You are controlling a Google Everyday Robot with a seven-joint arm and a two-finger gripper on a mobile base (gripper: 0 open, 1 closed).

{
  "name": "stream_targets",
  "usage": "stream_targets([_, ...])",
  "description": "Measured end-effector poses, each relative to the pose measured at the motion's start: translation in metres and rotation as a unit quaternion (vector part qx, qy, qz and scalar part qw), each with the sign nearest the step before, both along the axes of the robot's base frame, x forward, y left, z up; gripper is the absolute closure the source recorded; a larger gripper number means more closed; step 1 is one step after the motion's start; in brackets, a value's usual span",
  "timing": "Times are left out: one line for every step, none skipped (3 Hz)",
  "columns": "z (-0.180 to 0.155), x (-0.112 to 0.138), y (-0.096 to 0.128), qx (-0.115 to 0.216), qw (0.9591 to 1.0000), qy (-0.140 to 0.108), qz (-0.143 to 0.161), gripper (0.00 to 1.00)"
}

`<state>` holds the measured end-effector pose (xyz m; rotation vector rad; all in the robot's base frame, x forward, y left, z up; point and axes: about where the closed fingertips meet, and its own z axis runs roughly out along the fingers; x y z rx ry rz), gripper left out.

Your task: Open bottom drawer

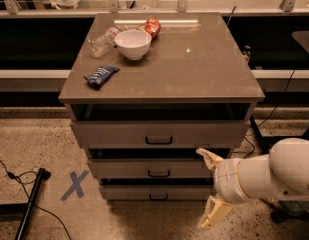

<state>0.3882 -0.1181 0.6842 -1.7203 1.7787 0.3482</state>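
bottom drawer point(129, 192) sits lowest in the stack of three grey-beige fronts, down near the speckled floor, its slim face carrying a small black handle point(158, 197) at the middle. a dark strip shows above its front edge; from where i stand i can't quite tell whether it is slightly ajar or that is only shadow. above it is the middle drawer point(124, 168) with a like handle, and over that the taller top drawer point(114, 133).

the gripper point(210, 186) hangs off to the right of the handles, in front of the cabinet's lower right corner, on the end of a fat white arm point(274, 176) coming in from the right edge. its fingers are spread wide apart and grasp nothing: the upper one point(209, 158) lies across the right end of the middle drawer's front, the lower one point(214, 213) points down over the floor, below and right of the bottom drawer. neither touches a handle.

on the worktop point(204, 69) a white bowl point(133, 43) stands at the back left, with a clear plastic bottle point(105, 38) lying just beside it and a red packet point(152, 27) behind. a blue wrapper point(101, 75) lies near the left edge. a blue tape cross point(74, 185) marks the floor to the left.
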Motion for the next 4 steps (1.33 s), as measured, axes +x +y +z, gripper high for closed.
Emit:
stream_targets([-0.067,0.002,-0.005,-0.023,0.9996,0.000,0.017,0.00])
stream_targets([-0.133,0.004,-0.022,-0.049,0.9987,0.006,0.010,0.00])
stream_targets([-0.133,0.004,-0.022,-0.049,0.9987,0.006,0.010,0.00])
stream_targets([-0.140,0.012,-0.021,-0.062,0.9980,0.003,0.015,0.00])
